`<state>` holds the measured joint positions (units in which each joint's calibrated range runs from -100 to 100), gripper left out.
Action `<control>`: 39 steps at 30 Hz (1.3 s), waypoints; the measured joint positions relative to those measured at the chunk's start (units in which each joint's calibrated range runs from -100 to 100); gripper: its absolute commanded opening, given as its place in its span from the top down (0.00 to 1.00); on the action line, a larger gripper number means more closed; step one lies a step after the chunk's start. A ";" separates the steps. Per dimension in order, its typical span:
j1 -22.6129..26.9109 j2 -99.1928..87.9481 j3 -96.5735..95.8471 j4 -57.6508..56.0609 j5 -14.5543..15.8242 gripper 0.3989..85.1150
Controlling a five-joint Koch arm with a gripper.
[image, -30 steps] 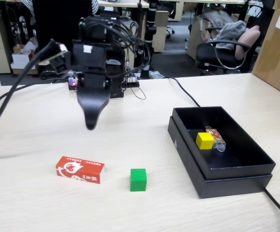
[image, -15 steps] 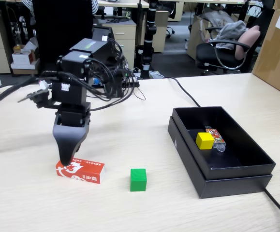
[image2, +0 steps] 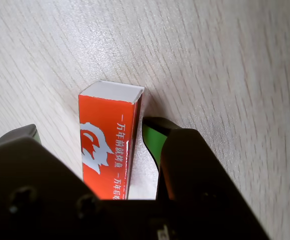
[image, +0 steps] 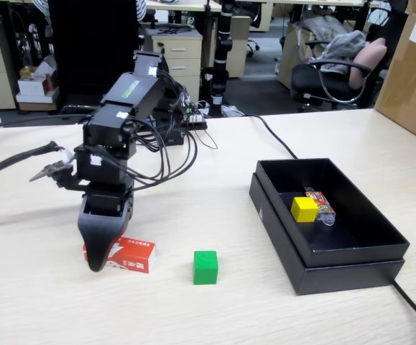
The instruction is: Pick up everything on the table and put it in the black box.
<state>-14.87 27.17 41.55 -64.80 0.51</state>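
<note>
The red-and-white carton [image: 134,255] lies flat on the table [image: 42,309] at the front left. My gripper [image: 100,253] is down over its left end. In the wrist view the carton [image2: 107,145] lies between the two jaws of my gripper [image2: 90,131]. The jaws are open, with a gap of bare table on each side of the carton. The green cube [image: 205,267] sits on the table to the right of the carton. The yellow cube [image: 304,208] lies inside the black box [image: 351,269] at the right.
A small orange-printed packet [image: 320,203] lies in the box beside the yellow cube. Black cables [image: 272,136] run across the table behind the arm and past the box. A cardboard carton [image: 412,72] stands at the far right edge.
</note>
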 measured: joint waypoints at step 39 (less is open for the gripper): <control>6.20 -18.11 -0.27 -7.48 2.83 0.95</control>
<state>-8.67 9.06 41.28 -72.29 3.35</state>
